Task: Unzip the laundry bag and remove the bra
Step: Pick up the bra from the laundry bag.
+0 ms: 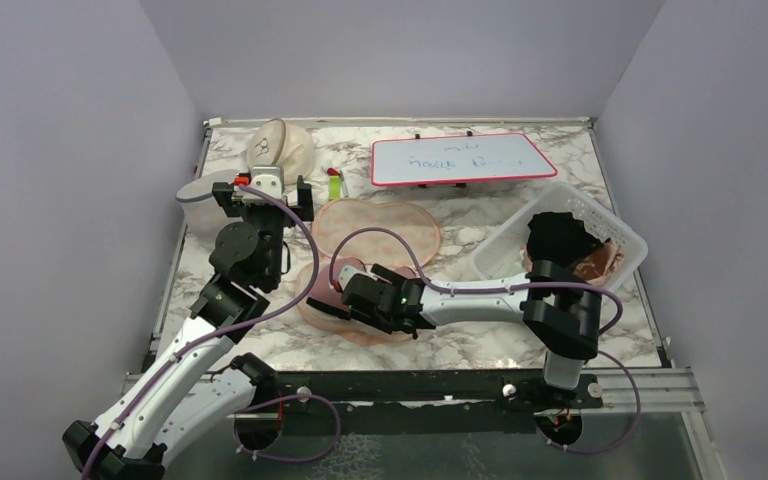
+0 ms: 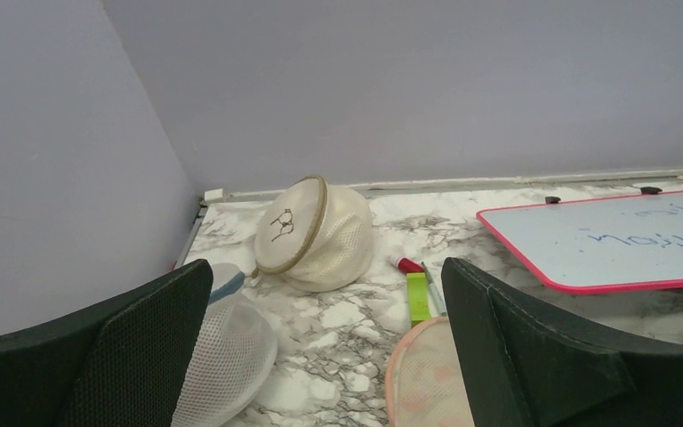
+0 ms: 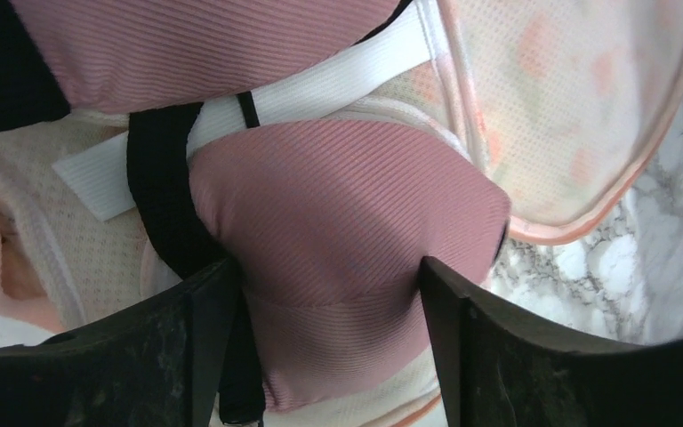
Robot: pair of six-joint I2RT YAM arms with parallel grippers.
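The laundry bag (image 1: 380,228) lies open on the marble table, one peach-pink flowered half folded back, the other half under my right gripper. It also shows in the left wrist view (image 2: 422,378) and the right wrist view (image 3: 578,107). The bra (image 3: 347,222), pink with ribbed cups and black straps, lies in the open bag on top of a white strap; in the top view it (image 1: 322,290) is mostly hidden by the arm. My right gripper (image 3: 329,267) (image 1: 345,290) is down on the bag, its fingers pressed on either side of one cup. My left gripper (image 1: 265,197) (image 2: 327,267) is open and empty, above the table's left side.
A cream dome bag (image 1: 280,145) (image 2: 316,233) and a white mesh cylinder (image 1: 205,195) (image 2: 227,351) stand at the back left. Markers (image 1: 335,183) lie beside them. A whiteboard (image 1: 460,158) lies at the back. A clear bin (image 1: 500,250) at the right holds black cloth (image 1: 563,238) and a brownish-pink garment (image 1: 600,262).
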